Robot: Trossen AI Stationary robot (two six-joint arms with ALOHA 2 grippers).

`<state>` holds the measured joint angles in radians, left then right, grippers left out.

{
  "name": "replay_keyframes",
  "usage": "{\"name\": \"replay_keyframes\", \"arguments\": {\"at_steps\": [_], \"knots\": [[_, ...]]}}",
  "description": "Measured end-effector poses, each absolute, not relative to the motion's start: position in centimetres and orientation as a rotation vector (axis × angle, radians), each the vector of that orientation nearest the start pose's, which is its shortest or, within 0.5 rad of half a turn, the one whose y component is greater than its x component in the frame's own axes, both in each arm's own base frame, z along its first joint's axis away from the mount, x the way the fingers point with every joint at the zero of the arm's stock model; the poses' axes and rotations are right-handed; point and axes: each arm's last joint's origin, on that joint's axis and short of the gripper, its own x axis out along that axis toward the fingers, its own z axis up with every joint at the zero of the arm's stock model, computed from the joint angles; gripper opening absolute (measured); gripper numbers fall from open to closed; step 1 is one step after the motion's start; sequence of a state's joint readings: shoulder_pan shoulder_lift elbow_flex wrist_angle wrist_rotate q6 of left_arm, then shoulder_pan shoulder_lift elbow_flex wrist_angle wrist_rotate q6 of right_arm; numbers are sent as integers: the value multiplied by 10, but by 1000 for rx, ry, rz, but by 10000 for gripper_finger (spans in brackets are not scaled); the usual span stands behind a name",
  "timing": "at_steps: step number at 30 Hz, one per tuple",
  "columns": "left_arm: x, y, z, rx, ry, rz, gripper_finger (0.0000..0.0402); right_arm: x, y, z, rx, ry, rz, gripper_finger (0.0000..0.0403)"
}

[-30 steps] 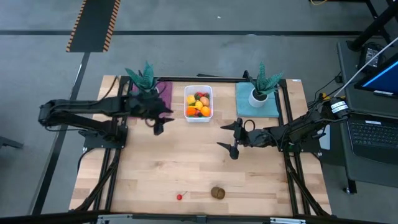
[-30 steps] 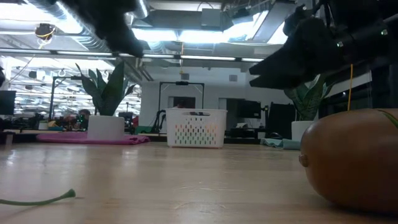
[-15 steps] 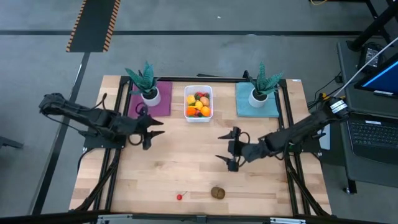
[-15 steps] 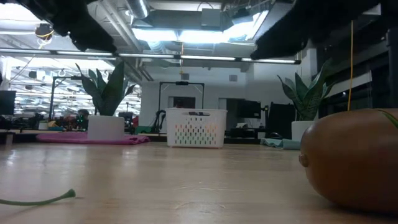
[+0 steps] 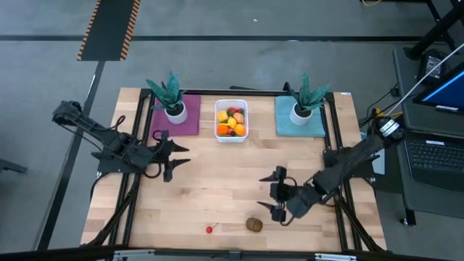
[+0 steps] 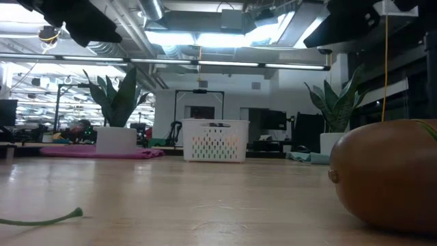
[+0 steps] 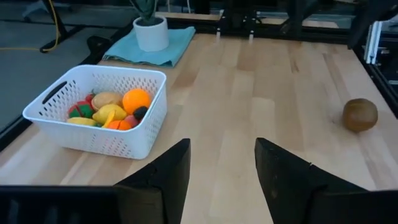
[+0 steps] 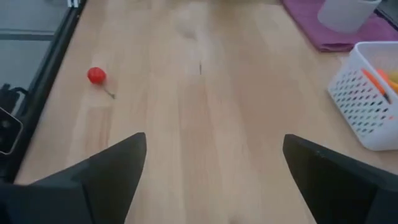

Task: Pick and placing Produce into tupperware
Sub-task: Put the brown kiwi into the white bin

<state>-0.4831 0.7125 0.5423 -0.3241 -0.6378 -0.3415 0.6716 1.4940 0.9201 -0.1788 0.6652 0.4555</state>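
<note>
the pale wooden worktop (image 5: 217, 196) carries, along its far edge, a purple square mat (image 5: 190, 116) and a teal square mat (image 5: 308, 123), each with a teal spiky plant in a white pot (image 5: 172, 98) on it. between the two mats stands the small white perforated plastic tub (image 5: 231, 120). nothing lies between the tub and the near half of the worktop; the boards there are bare.

the left gripper (image 5: 168, 154) hangs over the left side of the worktop, well apart from the tub, its fingers (image 7: 168, 168) partly spread and holding nothing. the right gripper (image 5: 280, 194) is over the near right part, still well above the level of the brown kiwi (image 5: 254, 224), its fingers (image 8: 118, 158) spread wide and holding nothing.

the high view shows the tub filled with orange, yellow and red pieces. the left wrist view makes out more: an orange (image 7: 135, 101), a yellow lemon-like piece (image 7: 107, 114), a tan potato-like piece (image 7: 107, 98) and small dark and red bits beside them. the low view shows the tub only from the side, its contents hidden, and the kiwi looming at the right edge.

two pieces lie outside the tub near the front edge: the kiwi, and a small red cherry (image 5: 209, 230) with a thin stem, a little apart to its left. the right wrist view shows the cherry and a corner of the tub, but not the kiwi.
</note>
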Motion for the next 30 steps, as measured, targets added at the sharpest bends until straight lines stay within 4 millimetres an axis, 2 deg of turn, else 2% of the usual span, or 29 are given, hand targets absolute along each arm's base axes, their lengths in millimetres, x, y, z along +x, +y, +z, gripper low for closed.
{"name": "replay_keyframes", "arguments": {"at_steps": [9, 20, 30], "knots": [[143, -68, 249, -47, 381, 178, 175, 270, 206, 215, -10, 745, -224, 378], [157, -79, 235, 1, 440, 176, 170, 305, 254, 215, 54, 914, -224, 378], [161, -86, 229, 27, 461, 157, 169, 317, 283, 209, 140, 967, -208, 378]]}}
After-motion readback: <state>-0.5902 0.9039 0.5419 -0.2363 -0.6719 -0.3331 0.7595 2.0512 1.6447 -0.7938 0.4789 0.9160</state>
